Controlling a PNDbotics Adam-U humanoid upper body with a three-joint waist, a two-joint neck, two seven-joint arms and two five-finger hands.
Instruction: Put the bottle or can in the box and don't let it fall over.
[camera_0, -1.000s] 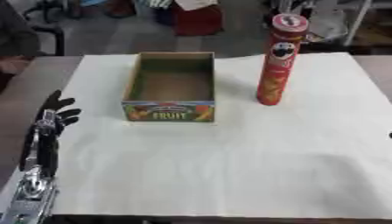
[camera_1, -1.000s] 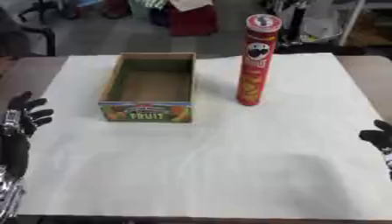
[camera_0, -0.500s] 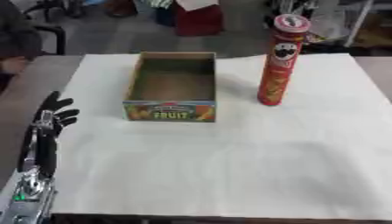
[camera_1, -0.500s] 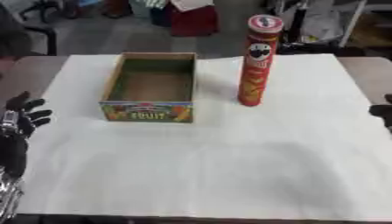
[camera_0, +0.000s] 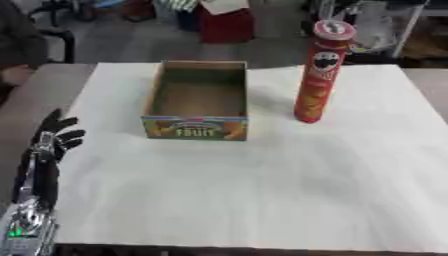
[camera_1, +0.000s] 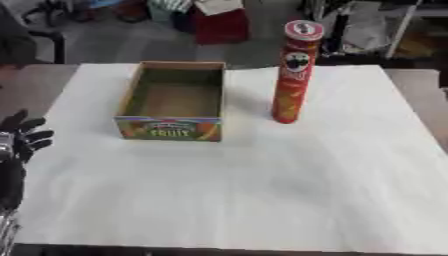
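Observation:
A tall red chip can (camera_0: 318, 72) stands upright on the white table cover, to the right of an open cardboard fruit box (camera_0: 198, 101) whose inside is bare. My left hand (camera_0: 54, 136) rests open near the table's left edge, fingers up, well apart from the box. No right hand shows in either view.
The white cover (camera_0: 262, 180) spreads across most of the table. Beyond the far edge stand a red bin (camera_0: 226, 23), a chair at the far left and shelving at the far right.
The right hand, seen at the right edge a second ago, has gone out of view. The left hand, can and box have stayed put.

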